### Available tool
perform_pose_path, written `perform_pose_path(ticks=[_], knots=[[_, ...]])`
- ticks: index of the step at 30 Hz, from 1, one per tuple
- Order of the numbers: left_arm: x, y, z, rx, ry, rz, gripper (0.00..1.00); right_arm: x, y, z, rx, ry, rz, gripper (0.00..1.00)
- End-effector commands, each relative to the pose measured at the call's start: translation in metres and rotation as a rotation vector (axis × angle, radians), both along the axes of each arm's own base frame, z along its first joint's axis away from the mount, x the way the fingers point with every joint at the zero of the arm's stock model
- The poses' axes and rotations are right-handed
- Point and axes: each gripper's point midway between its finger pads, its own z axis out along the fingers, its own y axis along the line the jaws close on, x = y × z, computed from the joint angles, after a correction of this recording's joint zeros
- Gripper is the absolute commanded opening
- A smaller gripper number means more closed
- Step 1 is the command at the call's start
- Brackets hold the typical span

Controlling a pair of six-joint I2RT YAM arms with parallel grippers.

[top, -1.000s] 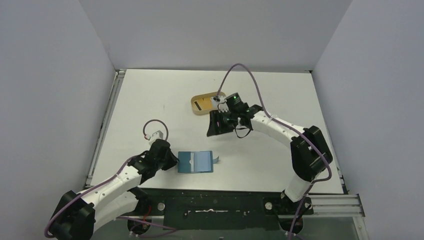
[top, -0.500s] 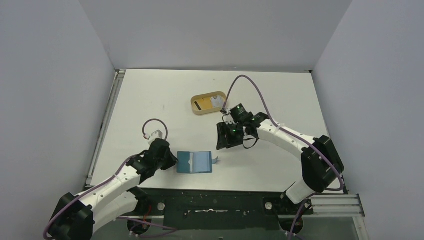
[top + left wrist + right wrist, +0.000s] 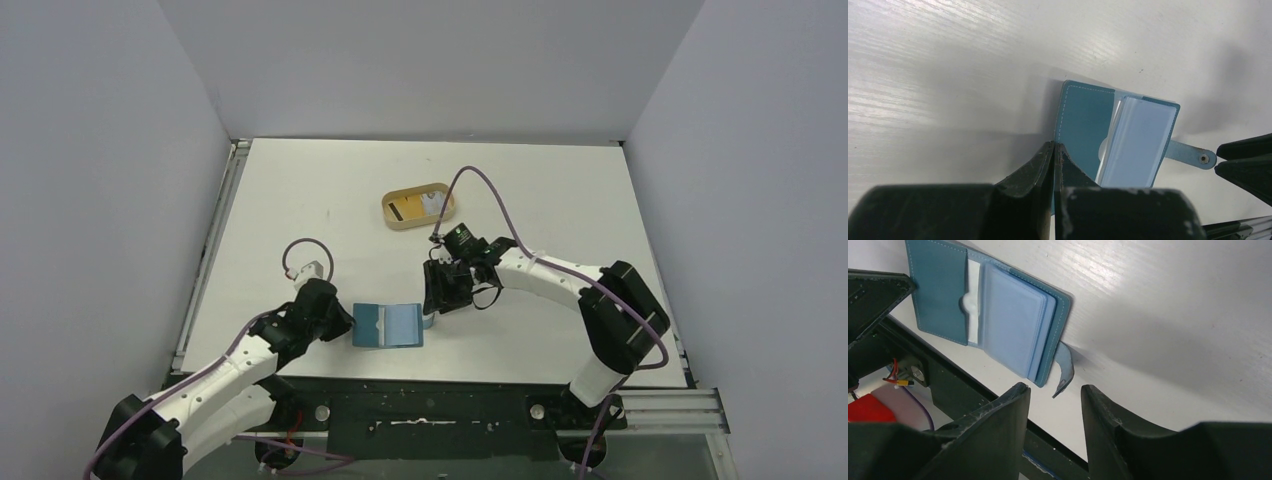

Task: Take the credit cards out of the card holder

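Note:
The teal card holder [image 3: 388, 325] lies open on the table near the front edge. Its light blue pockets [image 3: 1013, 320] face up and its snap tab [image 3: 1065, 371] curls out to the right. A pale whitish card edge [image 3: 973, 287] shows at the notch of the teal pocket [image 3: 1088, 125]. My left gripper [image 3: 1054, 145] is shut on the card holder's left edge. My right gripper [image 3: 1054, 389] is open just right of the card holder, and the tab's tip sits just ahead of the gap between its fingers, untouched.
A tan oval tray [image 3: 398, 223] stands behind the card holder with pale flat items in it. The table's black front rail [image 3: 948, 390] runs close under the card holder. The enclosure's walls stand to the left, right and back.
My right gripper has come from beside the tray forward and down to the card holder's snap tab, with its jaws slightly narrower. The left gripper and the card holder have stayed put.

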Motion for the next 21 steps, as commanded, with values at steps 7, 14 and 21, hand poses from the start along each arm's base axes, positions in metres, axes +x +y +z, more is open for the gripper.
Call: perform_pose_path(ticks=[7,14,21], knots=[[0.004,0.001,0.009,-0.010,-0.032,0.017,0.00,0.005,0.011,-0.005,0.033,-0.006,-0.031,0.33],[0.003,0.002,0.008,-0.011,-0.030,0.018,0.00,-0.002,0.011,-0.008,0.028,0.016,-0.019,0.29],[0.002,0.003,0.008,-0.012,-0.029,0.021,0.00,-0.005,0.010,-0.010,0.024,0.027,-0.010,0.01]])
